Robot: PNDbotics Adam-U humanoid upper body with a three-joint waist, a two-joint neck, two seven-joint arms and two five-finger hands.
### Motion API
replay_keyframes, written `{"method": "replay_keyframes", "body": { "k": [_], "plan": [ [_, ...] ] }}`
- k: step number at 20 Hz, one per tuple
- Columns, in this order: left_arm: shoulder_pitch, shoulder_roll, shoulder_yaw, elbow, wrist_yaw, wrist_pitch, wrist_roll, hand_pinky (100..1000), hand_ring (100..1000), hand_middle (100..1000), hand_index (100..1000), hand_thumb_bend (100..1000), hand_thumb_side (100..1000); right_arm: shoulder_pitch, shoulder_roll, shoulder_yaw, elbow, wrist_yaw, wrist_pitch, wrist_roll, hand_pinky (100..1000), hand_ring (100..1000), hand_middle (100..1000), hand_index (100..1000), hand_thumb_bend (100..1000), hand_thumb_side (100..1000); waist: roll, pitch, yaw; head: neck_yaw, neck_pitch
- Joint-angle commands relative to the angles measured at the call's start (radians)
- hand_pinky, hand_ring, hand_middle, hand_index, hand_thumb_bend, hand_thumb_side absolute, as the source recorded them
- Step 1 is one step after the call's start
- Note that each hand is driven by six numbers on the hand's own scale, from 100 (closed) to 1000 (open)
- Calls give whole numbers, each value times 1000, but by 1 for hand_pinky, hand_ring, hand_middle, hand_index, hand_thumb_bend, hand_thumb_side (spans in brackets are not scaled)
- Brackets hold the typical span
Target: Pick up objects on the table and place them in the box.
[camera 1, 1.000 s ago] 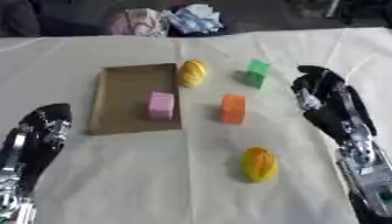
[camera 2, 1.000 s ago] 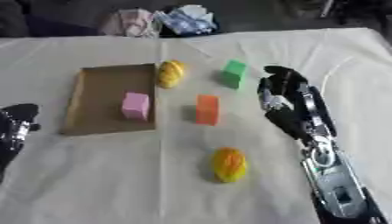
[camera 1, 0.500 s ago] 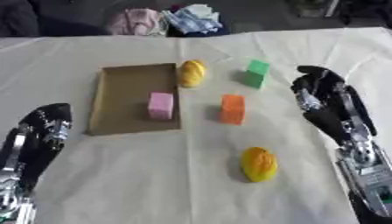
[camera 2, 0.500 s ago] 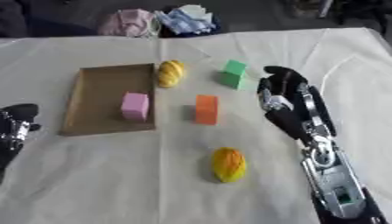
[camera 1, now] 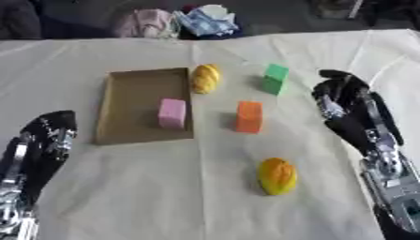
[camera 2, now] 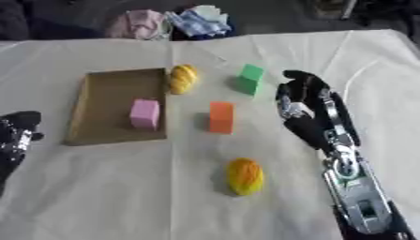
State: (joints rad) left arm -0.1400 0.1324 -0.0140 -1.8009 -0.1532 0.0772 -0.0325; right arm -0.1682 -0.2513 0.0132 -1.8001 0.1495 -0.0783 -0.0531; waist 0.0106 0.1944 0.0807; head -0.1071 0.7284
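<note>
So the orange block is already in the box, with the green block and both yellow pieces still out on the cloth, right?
Not quite: the block in the box is the pink block, as the left eye view shows. The orange block stands on the cloth beside the box, and the green block and both yellow pieces are out too.

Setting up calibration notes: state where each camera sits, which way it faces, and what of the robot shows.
Left eye view: in the head, looking down at the table; left hand low left, right hand at right.
Right eye view: same head, same downward aim, set slightly to the right; right hand sits nearer centre, left hand mostly cut off.
Shared: box with pink block, orange block, green block, two yellow objects.
</note>
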Motion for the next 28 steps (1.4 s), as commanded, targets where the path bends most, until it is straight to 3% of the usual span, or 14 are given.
{"method": "replay_keyframes", "body": {
  "k": [1,7,13,19,28],
  "plan": [
    [-9,12,8,-18,4,-3,-1,744,838,732,743,198,563,-18,-31,-2,-7,13,3,16,670,643,581,790,100,441,-9,-25,1,0,-3],
    [-8,14,8,-18,3,-3,-1,744,837,732,742,198,562,-55,-81,4,4,29,12,45,674,647,584,801,100,430,-11,-28,4,-1,-2],
    [-6,16,5,-17,1,-3,-4,743,836,729,742,198,563,-120,-174,44,32,68,11,130,695,681,616,840,100,406,-14,-30,11,-6,0],
    [-4,19,3,-16,1,-3,-6,743,835,728,742,199,564,-162,-282,96,45,134,-14,315,736,734,682,887,100,417,-19,-32,17,-10,5],
    [0,26,0,-13,-1,-3,-8,743,835,728,742,199,564,-140,-449,199,-12,177,-71,615,780,775,743,923,173,444,-26,-37,19,-15,10]
  ]
}}
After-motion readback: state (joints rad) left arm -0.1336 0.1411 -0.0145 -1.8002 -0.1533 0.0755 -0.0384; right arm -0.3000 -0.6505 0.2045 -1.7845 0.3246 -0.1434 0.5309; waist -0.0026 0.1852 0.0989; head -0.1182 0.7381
